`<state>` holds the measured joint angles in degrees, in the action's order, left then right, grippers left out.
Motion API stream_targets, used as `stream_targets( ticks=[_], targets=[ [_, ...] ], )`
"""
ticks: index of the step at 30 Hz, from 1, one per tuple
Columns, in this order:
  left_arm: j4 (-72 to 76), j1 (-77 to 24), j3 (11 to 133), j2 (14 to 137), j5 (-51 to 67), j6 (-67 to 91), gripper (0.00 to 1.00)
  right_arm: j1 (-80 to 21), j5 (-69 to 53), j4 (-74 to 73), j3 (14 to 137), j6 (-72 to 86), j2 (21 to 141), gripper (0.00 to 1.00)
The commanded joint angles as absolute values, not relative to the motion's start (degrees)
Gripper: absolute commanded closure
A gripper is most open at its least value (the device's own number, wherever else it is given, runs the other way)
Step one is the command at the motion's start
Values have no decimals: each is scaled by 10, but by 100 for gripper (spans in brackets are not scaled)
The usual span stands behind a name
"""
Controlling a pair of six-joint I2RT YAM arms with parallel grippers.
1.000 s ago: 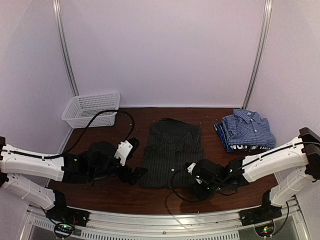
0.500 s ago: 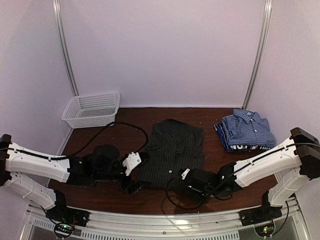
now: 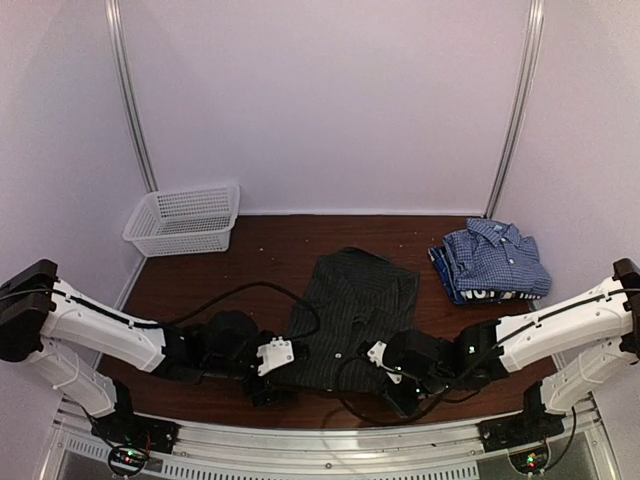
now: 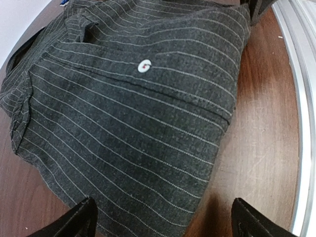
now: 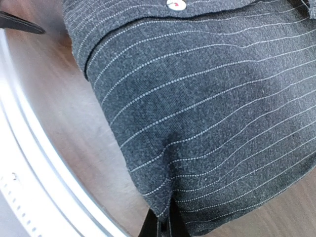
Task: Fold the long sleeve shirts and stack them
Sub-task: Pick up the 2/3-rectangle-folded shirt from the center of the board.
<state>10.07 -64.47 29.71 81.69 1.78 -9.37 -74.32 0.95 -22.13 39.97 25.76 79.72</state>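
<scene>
The left fingers [image 4: 81,219] stand spread wide and grip nothing, one to each side over the near hem of a black pinstriped cloth button-up shirt [image 3: 350,305]. The shirt lies rumpled at the middle of the dark wooden table [image 3: 270,245]. Whether the tips of the left fingers touch the cloth cannot be told. The right fingers [image 5: 148,228] are pinched tight on the same shirt's near edge, with a fold of striped cloth caught between them.

Both white-and-black arms reach low and inward from the table's outer sides. The left arm [image 3: 100,325] stretches almost flat toward the shirt's near left corner, and the right arm [image 3: 560,320] does the same toward its near right corner. Both wrists sit close above the wood, beside the aluminium rail [image 3: 330,440] at the front. A pale button [image 4: 143,65] shows on the shirt's placket.

At the far right of the table, well apart, a folded blue-and-white checked shirt [image 3: 495,255] tops a small stack, with a navy garment with white lettering [image 3: 482,294] beneath it. A white plastic mesh basket [image 3: 185,215] sits at the far left corner.
</scene>
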Motion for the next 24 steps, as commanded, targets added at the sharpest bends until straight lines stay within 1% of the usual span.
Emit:
stream_targets(
  ticks=[1, 4, 9, 11, 14, 17, 18, 24],
  targets=[
    [152, -658, 292, 846, 17, -131, 5, -747, -54, -229, 393, 283, 766, 100],
    [157, -661, 295, 864, 13, -140, 7, -745, -67, -229, 393, 288, 746, 100],
    [166, -661, 296, 879, 9, -146, 16, -731, -85, -243, 391, 289, 717, 100],
    [169, -662, 296, 885, 8, -147, 22, -726, -93, -246, 390, 287, 708, 100],
    [181, -661, 295, 889, -25, -144, 32, -720, -100, -251, 387, 283, 697, 100],
    [185, -662, 299, 895, -36, -144, 43, -708, -112, -251, 378, 281, 683, 100],
    [188, -661, 301, 899, -37, -145, 49, -702, -116, -250, 374, 280, 679, 100],
    [152, -661, 342, 900, -10, -126, 75, -675, -122, -253, 365, 281, 661, 100]
  ],
)
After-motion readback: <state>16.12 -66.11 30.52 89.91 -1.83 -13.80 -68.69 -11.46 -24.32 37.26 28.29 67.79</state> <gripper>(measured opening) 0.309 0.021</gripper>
